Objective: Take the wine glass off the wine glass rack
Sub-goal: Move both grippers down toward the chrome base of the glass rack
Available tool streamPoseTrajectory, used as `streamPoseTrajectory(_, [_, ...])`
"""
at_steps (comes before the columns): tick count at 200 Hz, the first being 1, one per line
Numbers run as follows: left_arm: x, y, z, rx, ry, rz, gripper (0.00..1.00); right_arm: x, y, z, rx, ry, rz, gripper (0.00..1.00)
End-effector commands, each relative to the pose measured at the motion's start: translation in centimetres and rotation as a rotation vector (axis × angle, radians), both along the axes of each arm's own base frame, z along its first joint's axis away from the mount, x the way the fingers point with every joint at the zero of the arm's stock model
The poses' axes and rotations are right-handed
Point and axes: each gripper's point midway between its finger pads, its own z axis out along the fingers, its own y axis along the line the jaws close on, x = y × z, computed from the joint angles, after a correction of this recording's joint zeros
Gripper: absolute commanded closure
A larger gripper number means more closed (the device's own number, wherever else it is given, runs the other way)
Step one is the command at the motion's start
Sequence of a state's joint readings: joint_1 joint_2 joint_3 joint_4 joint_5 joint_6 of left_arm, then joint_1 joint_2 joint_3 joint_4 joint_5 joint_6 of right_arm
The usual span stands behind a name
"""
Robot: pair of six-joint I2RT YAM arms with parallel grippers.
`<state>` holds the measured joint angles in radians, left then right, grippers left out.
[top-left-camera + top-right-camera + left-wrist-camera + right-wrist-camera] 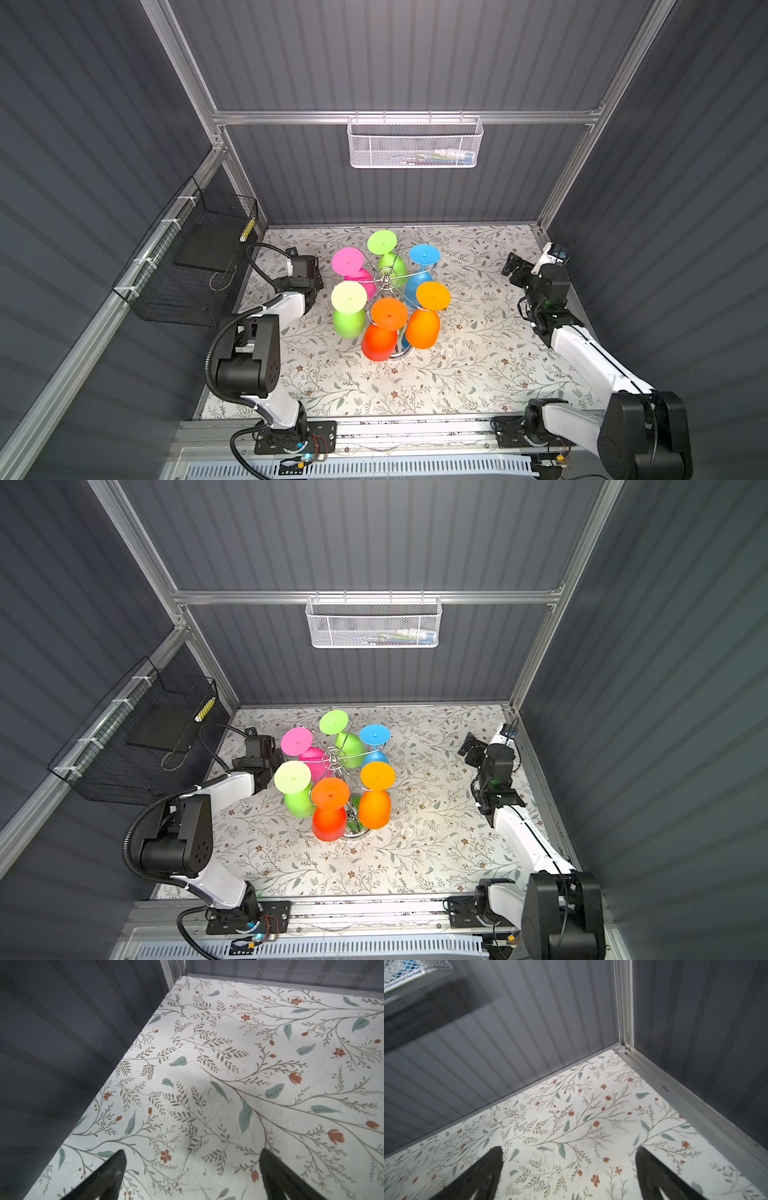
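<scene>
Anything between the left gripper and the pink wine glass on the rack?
Nothing visible does. The open left gripper sits just left of the pink wine glass hanging on the wine glass rack, with only a small gap between them. Its jaws face the back-left corner of the table, though, not the glass.

We see the wine glass rack (386, 278) as shiny chrome wire, and the wine glasses (423, 328) on it look like smooth coloured plastic. The tabletop (478, 374) wears a smooth, faintly scuffed floral-printed sheet. The far white mesh basket (415, 143) and the left black wire basket (187, 266) look like painted metal.
</scene>
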<state>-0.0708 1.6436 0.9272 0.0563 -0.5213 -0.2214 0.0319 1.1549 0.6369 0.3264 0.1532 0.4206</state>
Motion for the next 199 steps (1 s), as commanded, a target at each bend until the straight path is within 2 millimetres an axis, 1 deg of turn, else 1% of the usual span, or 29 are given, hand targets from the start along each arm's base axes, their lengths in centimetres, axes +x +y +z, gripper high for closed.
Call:
streamPoseTrajectory(1, [-1.4,1.2,-0.4,-0.095,0.082,0.090,0.00,-0.5,2.9,-1.6,0.164,0.092,0.081,0.01])
streamPoseTrajectory(12, [-1.6,1.2,-0.6,-0.158,0.106,0.118,0.00,-0.9,4.0,-2.2,0.178,0.128,0.123,0.01])
streamPoseTrajectory(31, [-3.5,1.1,-1.6,-0.314,0.153,0.202,0.00,-2.0,6.2,-3.7,0.230,0.177,0.197,0.01])
streamPoseTrajectory(51, [-4.9,-0.6,-2.2,-0.438,0.162,0.190,0.00,-3.3,8.9,-5.8,0.320,0.231,0.275,0.01])
streamPoseTrajectory(61, [-5.7,-1.3,-2.4,-0.477,0.178,0.181,0.00,-4.0,10.2,-6.7,0.337,0.265,0.311,0.04])
streamPoseTrajectory(69, [-6.4,-1.7,-2.4,-0.502,0.176,0.173,0.00,-4.6,11.5,-7.1,0.336,0.271,0.355,0.08])
streamPoseTrajectory(79, [-7.1,-2.4,-2.2,-0.538,0.172,0.152,0.00,-5.2,12.8,-7.4,0.318,0.255,0.405,0.08])
streamPoseTrajectory(90, [-8.0,-3.1,-2.1,-0.565,0.178,0.127,0.00,-6.1,14.2,-8.3,0.287,0.236,0.464,0.11])
streamPoseTrajectory(103, [-9.3,-3.7,-2.3,-0.593,0.190,0.108,0.00,-7.0,15.0,-9.3,0.281,0.230,0.497,0.14])
streamPoseTrajectory(123, [-11.2,-4.8,-3.0,-0.653,0.208,0.088,0.00,-7.8,16.2,-10.1,0.291,0.231,0.547,0.16])
streamPoseTrajectory(157, [-13.4,-6.7,-3.9,-0.743,0.263,0.045,0.02,-9.2,18.4,-11.5,0.254,0.258,0.668,0.22])
streamPoseTrajectory(177, [-14.6,-7.9,-4.3,-0.789,0.298,0.015,0.05,-9.7,18.8,-11.9,0.281,0.236,0.687,0.22])
streamPoseTrajectory(199, [-16.2,-9.7,-5.0,-0.842,0.349,-0.022,0.09,-9.5,19.3,-12.1,0.302,0.228,0.707,0.22])
